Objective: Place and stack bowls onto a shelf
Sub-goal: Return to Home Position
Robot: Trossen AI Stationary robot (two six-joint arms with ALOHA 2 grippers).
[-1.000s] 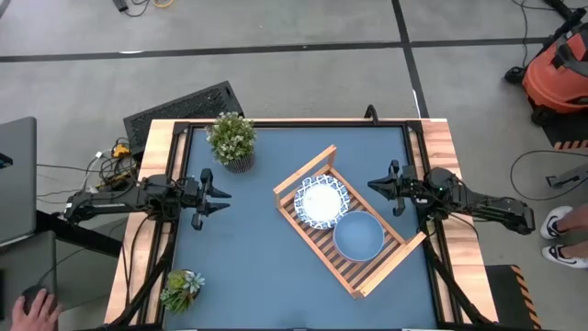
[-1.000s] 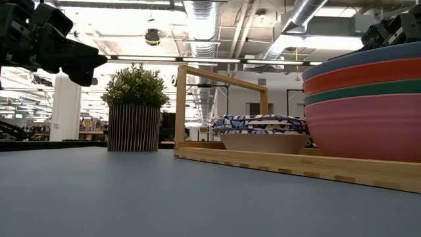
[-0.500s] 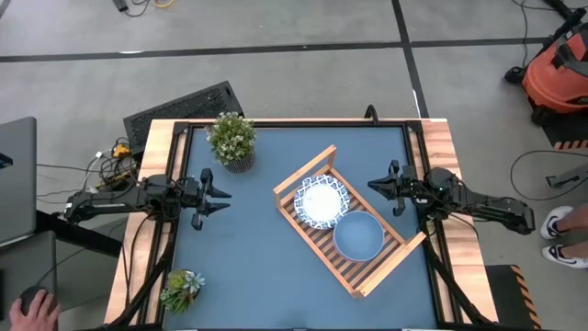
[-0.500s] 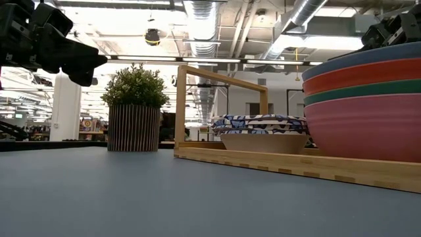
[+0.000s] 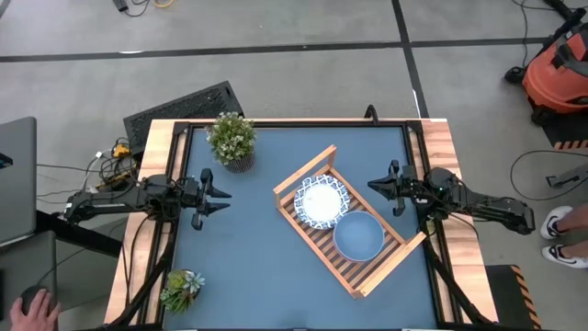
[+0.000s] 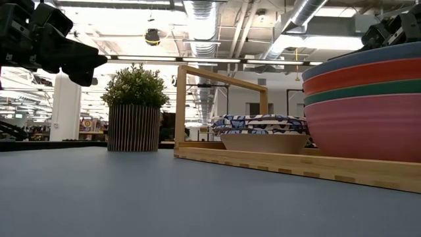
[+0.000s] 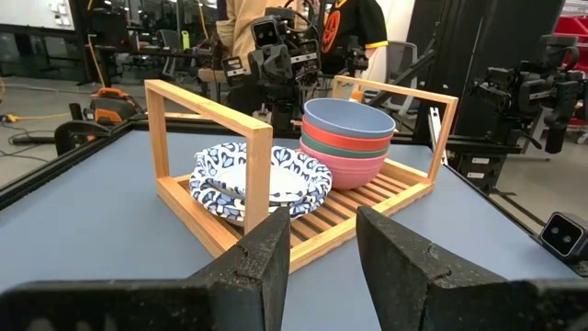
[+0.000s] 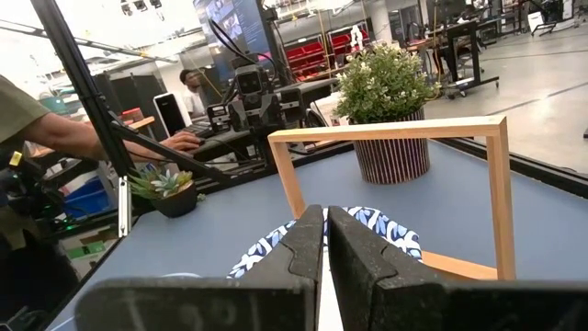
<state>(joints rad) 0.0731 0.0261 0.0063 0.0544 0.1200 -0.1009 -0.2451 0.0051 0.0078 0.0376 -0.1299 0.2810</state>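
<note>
Shelf (image 5: 304,170) loaded, nothing being held

Left gripper (image 5: 220,195) hangs over the left side of the table (image 5: 257,267), its fingers parted a moderate way, holding nothing. Right gripper (image 5: 375,187) is over the right side, its fingers nearly together with just a sliver of gap, also empty. The shelf sits angled mid-table. The blue-patterned white bowls (image 5: 322,200) are right beside the blue-topped stack (image 5: 358,235), which is blue over orange, green and pink.

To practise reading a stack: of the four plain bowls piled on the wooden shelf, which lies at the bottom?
The pink bowl: it rests on the shelf, with the green bowl, orange bowl and blue bowl stacked above it.
</note>
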